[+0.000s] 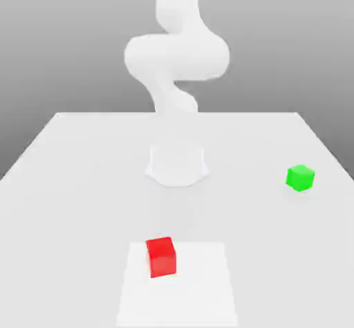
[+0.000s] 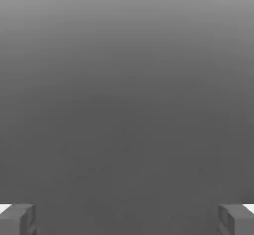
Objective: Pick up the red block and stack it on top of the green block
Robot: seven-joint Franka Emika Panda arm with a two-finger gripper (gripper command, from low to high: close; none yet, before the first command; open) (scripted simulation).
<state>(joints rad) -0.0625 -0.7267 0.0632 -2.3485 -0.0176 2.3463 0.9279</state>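
While the tool stands released, its fingertips spread wide with nothing between them, the red block sits on a paler square patch of the table toward the exterior view's front. Behind rises the arm. Well apart to the right rests the green block, with open surface between them, so nothing seems to obstruct a carry.

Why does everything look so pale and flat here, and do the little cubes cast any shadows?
Exterior view: even, washed-out light; the red block and green block show only slightly darker sides and no clear shadows on the white table. Hand view: a smooth grey gradient behind the hand's open fingertips.
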